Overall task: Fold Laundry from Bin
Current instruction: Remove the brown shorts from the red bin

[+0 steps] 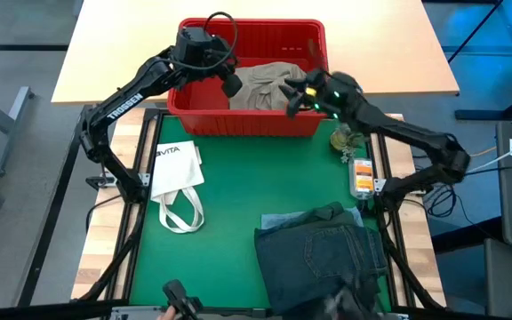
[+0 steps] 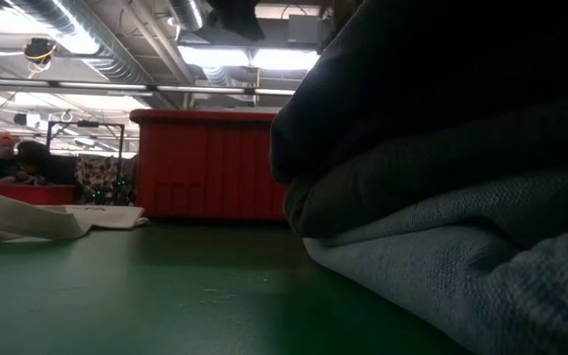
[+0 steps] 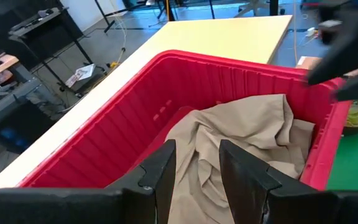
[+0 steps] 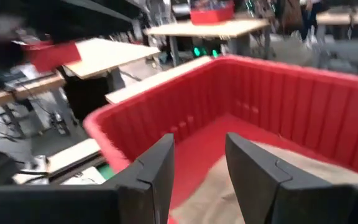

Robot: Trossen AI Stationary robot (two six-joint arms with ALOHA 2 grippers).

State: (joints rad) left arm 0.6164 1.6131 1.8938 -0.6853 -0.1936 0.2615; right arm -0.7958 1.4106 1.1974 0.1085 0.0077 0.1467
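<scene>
The tan cloth [image 1: 265, 87] lies in the red bin [image 1: 247, 124], right under the left gripper [image 3: 197, 180] and right gripper [image 4: 197, 180]; both are spread, holding nothing

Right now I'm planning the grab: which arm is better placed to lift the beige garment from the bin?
Left, probably. The left gripper, open, hangs above the beige garment inside the bin; the right gripper sits at its edge.
</scene>
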